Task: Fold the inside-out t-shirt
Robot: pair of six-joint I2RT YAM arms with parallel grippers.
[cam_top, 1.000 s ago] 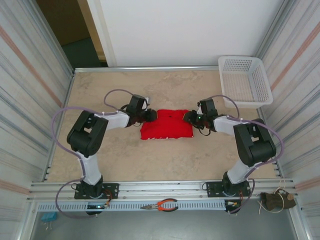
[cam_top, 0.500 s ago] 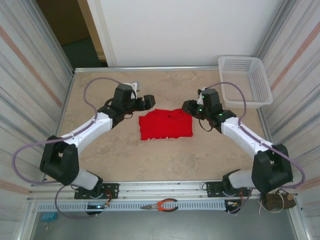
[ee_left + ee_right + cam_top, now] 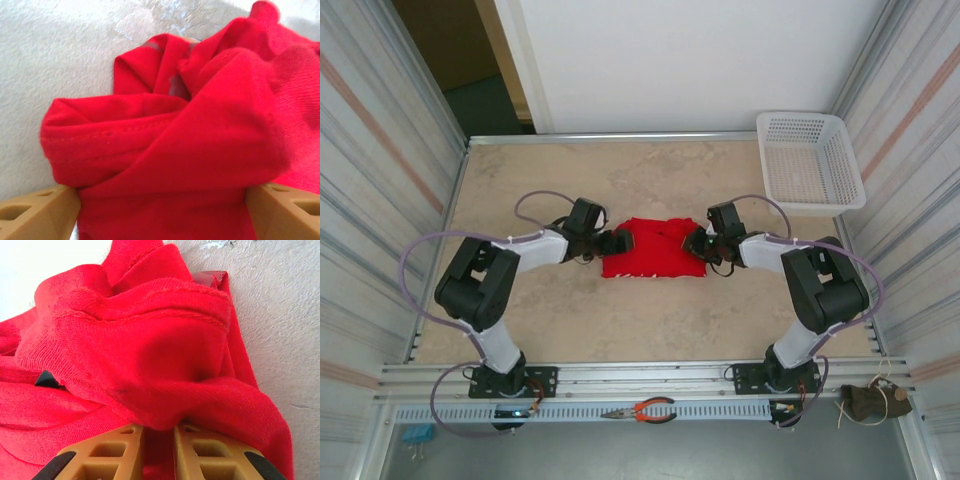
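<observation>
Beige table [image 3: 650, 320] bears red t-shirt [image 3: 655, 250], well apart from white basket [image 3: 810, 165]

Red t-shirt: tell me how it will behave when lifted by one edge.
Likely floppy: the t-shirt bunches in soft folds at the right hand, so free cloth should sag. Probably light: the knit looks thin. Stacked layers may slide and unfold if pushed.

No writing, brand, number or sign can be read in any view. A small grey patch [image 3: 176, 88] is seen on the red t-shirt [image 3: 165, 165], too blurred to be read.
</observation>
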